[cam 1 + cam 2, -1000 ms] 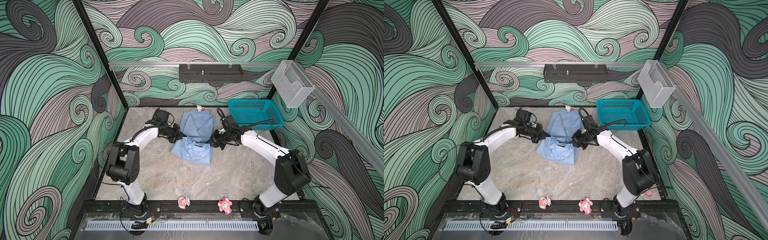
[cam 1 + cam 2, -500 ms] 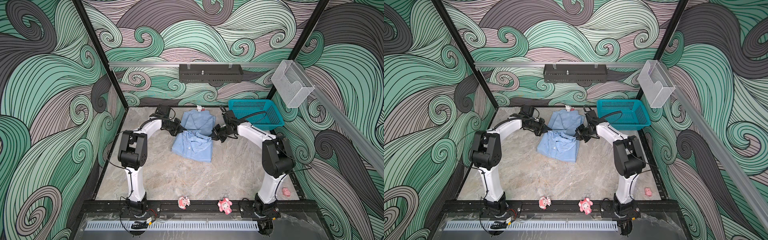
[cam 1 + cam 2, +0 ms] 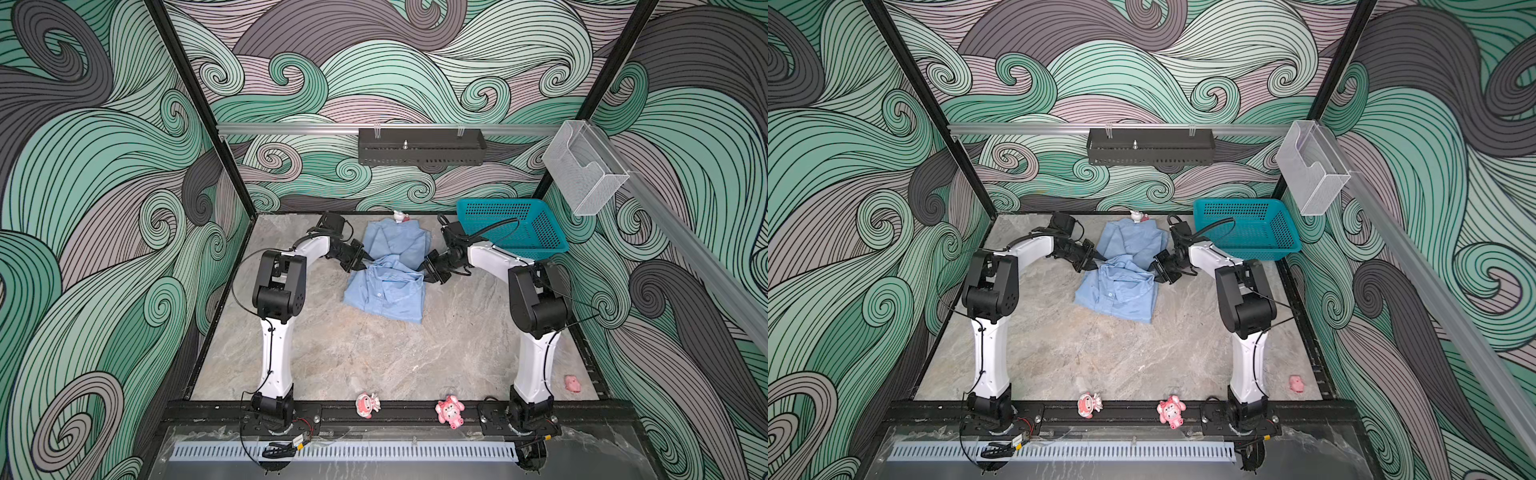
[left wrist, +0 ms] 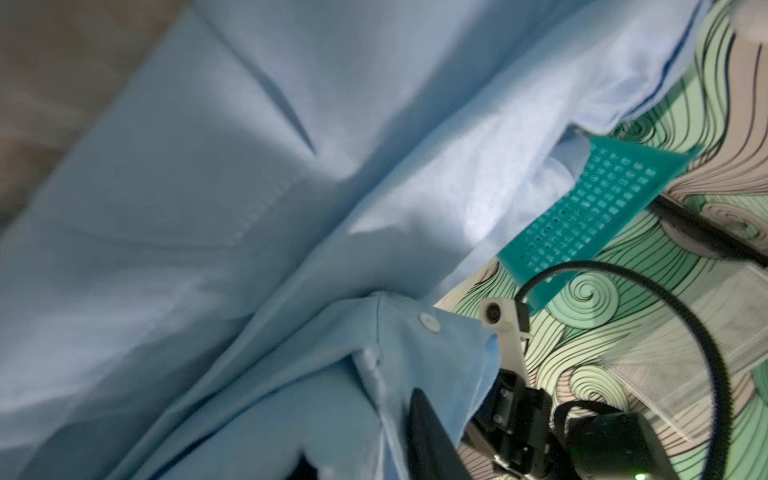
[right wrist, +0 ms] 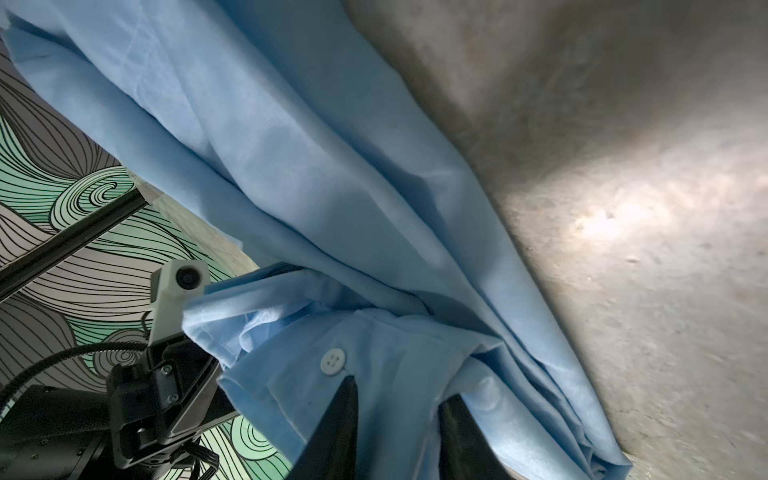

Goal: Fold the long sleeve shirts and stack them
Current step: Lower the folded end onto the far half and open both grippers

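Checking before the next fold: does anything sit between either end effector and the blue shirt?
Nothing visible does. The left end effector and right end effector each touch a side edge of the blue shirt.

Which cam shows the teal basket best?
Both top views: nearly the whole teal basket shows, with its rim, floor and perforated walls. Left wrist catches only a slice of one perforated wall. Right wrist shows none of it.

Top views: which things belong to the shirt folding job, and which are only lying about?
Job: light blue shirt.

Lying about: teal basket, pink toys, small white figurine, black wall tray, clear wall holder.
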